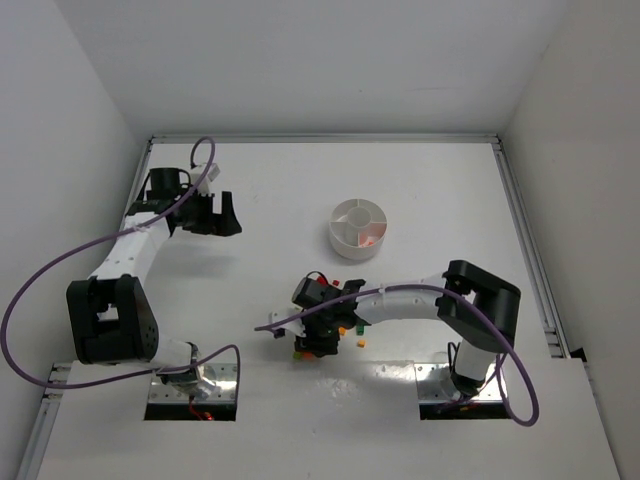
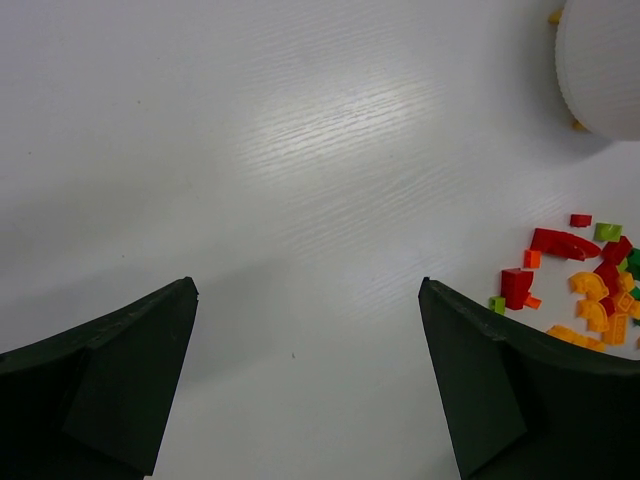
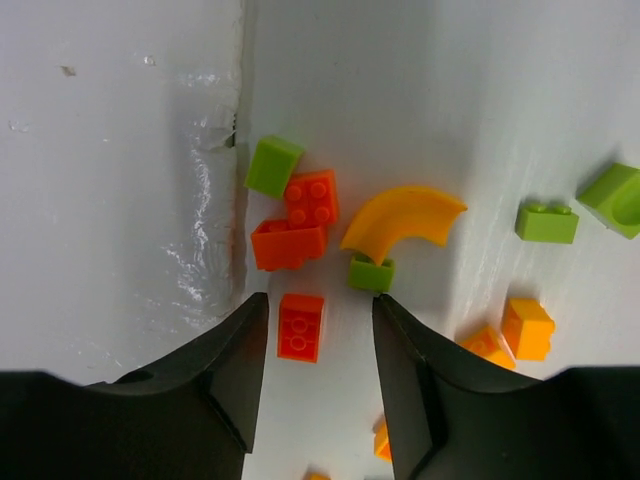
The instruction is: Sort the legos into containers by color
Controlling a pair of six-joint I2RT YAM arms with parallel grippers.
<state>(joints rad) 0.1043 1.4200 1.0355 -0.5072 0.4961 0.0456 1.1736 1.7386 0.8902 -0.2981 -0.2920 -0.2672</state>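
The legos point(image 1: 345, 322) lie scattered on the white table around my right gripper point(image 1: 318, 340). In the right wrist view that gripper point(image 3: 320, 301) is open and low over the table, with an orange-red brick point(image 3: 300, 327) lying loose between its fingers, nearer the left one. Just ahead sit a small green brick point(image 3: 371, 273), a yellow-orange arch point(image 3: 405, 218) and two orange-red bricks point(image 3: 290, 243). The round white dish of containers point(image 1: 358, 228) stands further back, with something reddish in one wedge. My left gripper point(image 2: 308, 290) is open over bare table, the legos point(image 2: 590, 290) to its right.
A shiny seam point(image 3: 238, 150) runs across the table beside the left finger. More green bricks point(image 3: 547, 222) and orange ones point(image 3: 527, 328) lie to the right. The dish wall point(image 2: 600, 70) shows at the left wrist view's top right. Walls enclose the table.
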